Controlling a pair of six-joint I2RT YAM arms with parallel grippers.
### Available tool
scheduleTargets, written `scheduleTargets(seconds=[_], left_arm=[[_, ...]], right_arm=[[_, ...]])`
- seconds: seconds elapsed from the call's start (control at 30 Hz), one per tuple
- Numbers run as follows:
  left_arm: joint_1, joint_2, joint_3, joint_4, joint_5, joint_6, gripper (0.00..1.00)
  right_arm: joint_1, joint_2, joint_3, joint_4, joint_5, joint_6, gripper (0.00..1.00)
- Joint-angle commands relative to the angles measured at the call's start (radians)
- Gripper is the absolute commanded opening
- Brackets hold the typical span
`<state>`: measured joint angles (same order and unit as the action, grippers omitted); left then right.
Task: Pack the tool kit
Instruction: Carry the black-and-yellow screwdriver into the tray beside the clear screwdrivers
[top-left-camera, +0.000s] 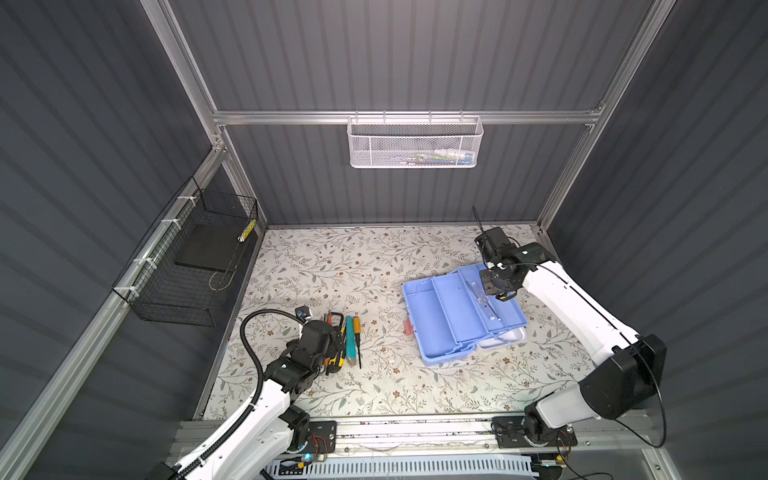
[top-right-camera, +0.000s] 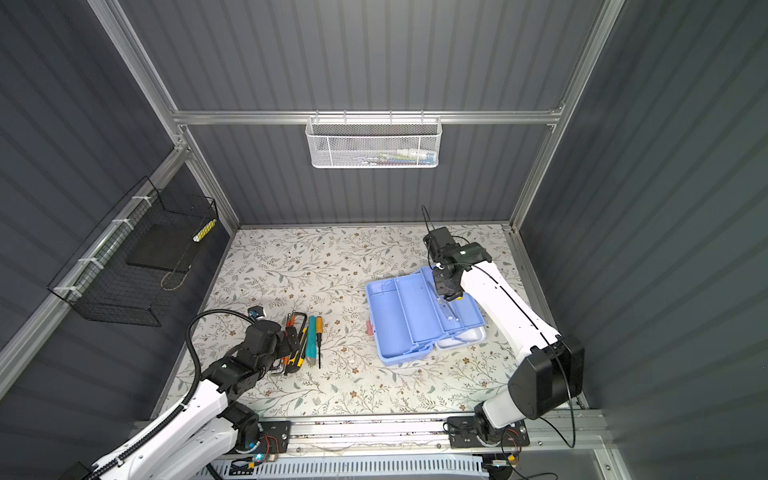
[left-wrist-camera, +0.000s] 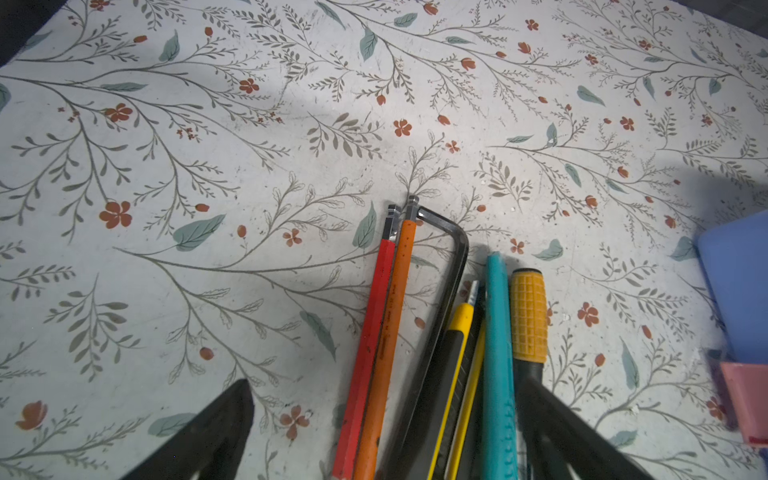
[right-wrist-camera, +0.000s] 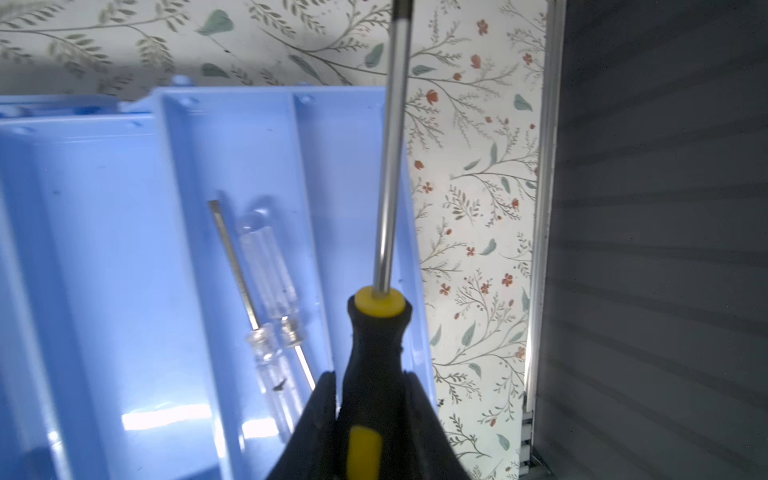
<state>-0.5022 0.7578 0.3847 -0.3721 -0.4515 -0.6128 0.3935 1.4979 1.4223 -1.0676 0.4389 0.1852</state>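
Black-yellow screwdriver is clamped by right gripper over tool kit tray, resolved only by wrist view; left gripper is held spread wide.

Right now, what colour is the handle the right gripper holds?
Black handle with yellow trim, clearest in right wrist view.

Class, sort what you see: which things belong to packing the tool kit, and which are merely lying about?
Belong to the job:
blue tool kit box
black-and-yellow screwdriver
two clear-handled screwdrivers
loose hand tools

Lying about:
white mesh basket
black wire basket
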Motion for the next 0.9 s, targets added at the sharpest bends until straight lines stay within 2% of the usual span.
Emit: scheduleTargets(seconds=[0.0, 0.23, 0.57, 0.87], left_arm=[[0.005, 0.011, 0.012, -0.001, 0.000, 0.001, 1.00], [0.005, 0.026, 0.016, 0.000, 0.000, 0.001, 0.99], [0.005, 0.034, 0.017, 0.010, 0.024, 0.016, 1.00], [0.006, 0.029, 0.017, -0.002, -0.003, -0.002, 1.00]], right_arm=[[-0.016, -0.004, -0.042, 0.029, 0.064, -0.039, 0.00], [-0.062, 0.032, -0.117, 0.115, 0.084, -0.082, 0.00], [-0.087, 0.053, -0.152, 0.179, -0.008, -0.107, 0.00], [-0.089, 0.063, -0.173, 0.186, -0.064, -0.102, 0.00]])
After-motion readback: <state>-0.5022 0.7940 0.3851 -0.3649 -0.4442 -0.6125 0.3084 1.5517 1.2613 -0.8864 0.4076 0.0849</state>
